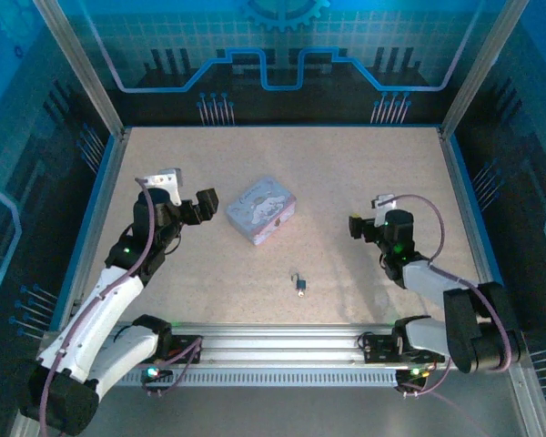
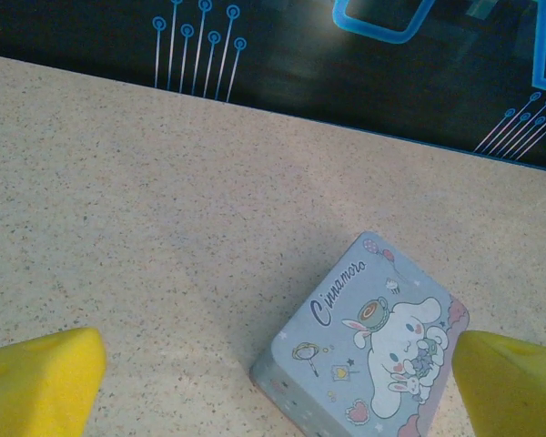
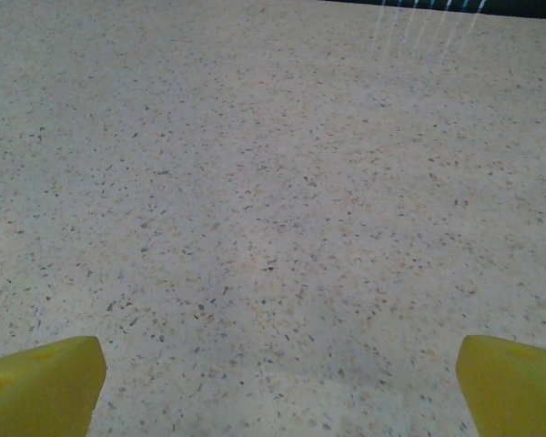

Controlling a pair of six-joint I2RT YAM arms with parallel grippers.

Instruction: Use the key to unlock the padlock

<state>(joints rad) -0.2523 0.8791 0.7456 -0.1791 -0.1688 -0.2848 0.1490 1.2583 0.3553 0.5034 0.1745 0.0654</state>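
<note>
The padlock (image 1: 300,284) is a tiny dark object with a thin shackle, lying on the table near the front centre, between the two arms. At this size I cannot tell the key apart from it. My left gripper (image 1: 209,202) hovers open just left of the tin box. In the left wrist view its yellow fingertips (image 2: 41,382) stand wide apart, empty, with the box's near corner between them below. My right gripper (image 1: 355,226) is open at mid right, and in the right wrist view my right gripper (image 3: 278,387) holds nothing over bare table.
A pale lavender-grey tin box (image 1: 261,209) with a cartoon lid (image 2: 373,346) sits at the table's centre, turned diagonally. Blue-patterned walls (image 1: 273,55) and metal posts close in the speckled table (image 1: 346,173). A rail (image 1: 282,341) runs along the near edge.
</note>
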